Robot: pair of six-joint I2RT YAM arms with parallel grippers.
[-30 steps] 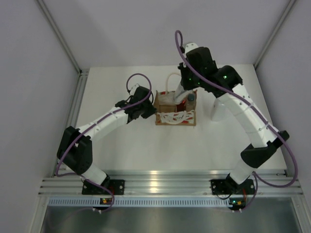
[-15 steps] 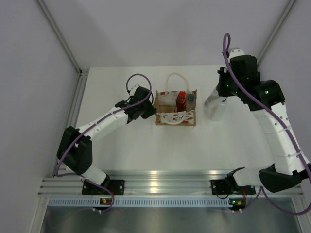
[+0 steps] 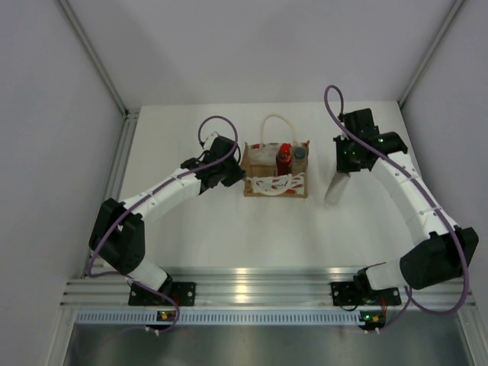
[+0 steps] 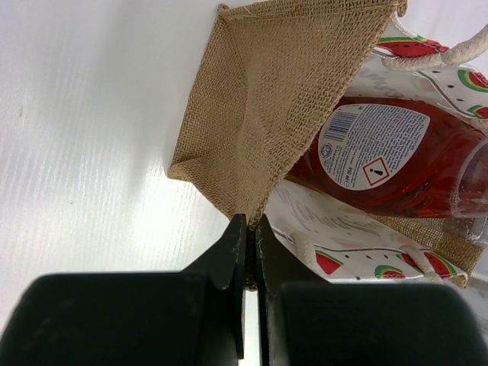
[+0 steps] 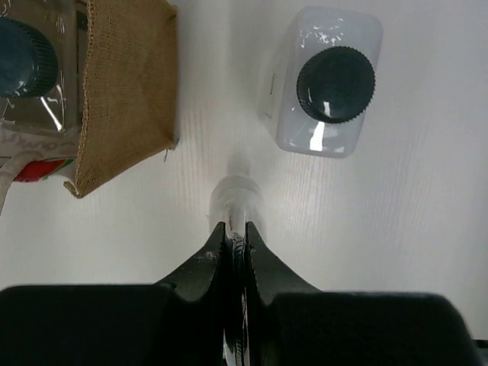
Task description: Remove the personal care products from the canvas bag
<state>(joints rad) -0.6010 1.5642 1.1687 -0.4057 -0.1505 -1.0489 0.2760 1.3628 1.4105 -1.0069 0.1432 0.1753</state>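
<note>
White dark-capped plastic bottle (image 5: 328, 84): upright — right of tan canvas bag (image 3: 276, 185)
Left end effector (image 4: 248, 229): clamping bag
Right end effector (image 5: 236, 236): fingers together

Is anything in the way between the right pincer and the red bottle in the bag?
Yes. The dark-capped grey bottle stands in the canvas bag beside the red bottle, on the side facing the right pincer, and the bag's wall is there too. From above, nothing covers the red one.

Lab test cell, plain white walls (image 3: 191, 46), white table (image 3: 229, 229), aluminium rail (image 3: 252, 290)
</note>
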